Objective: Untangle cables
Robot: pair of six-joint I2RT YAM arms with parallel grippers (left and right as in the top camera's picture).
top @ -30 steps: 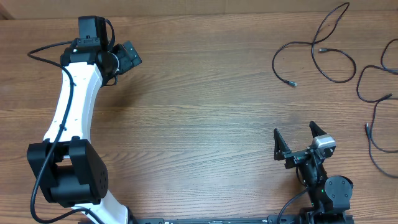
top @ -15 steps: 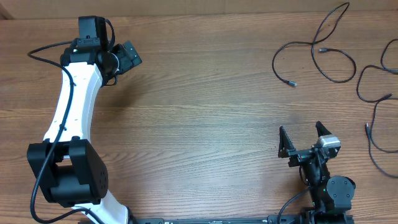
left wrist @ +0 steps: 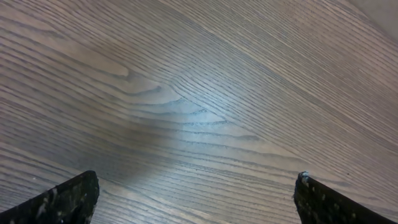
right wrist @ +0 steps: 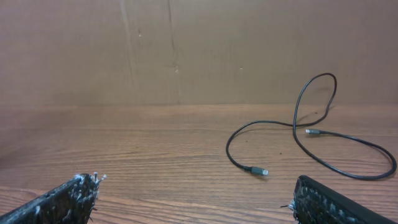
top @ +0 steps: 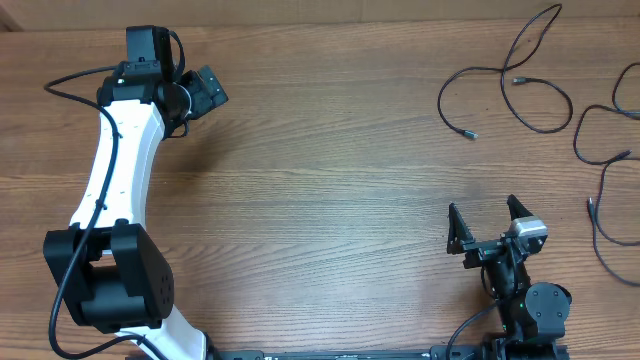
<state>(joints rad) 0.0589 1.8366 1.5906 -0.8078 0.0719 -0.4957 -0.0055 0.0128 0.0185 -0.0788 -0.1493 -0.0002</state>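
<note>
- Right end effector [top: 483, 206] gapes wide, empty; my left end effector [left wrist: 198, 176] likewise, above the brown wood-grain counter [top: 330, 180].
- Thin black cables [top: 516, 79] lie loose beyond my right one, well apart.

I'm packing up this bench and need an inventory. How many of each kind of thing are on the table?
Robot arms: 2, left arm and right arm
Black cable wholly in view: 1
Black cable strands cut off at the right edge: at least 1, exact number unclear
Total: at least 4
</note>
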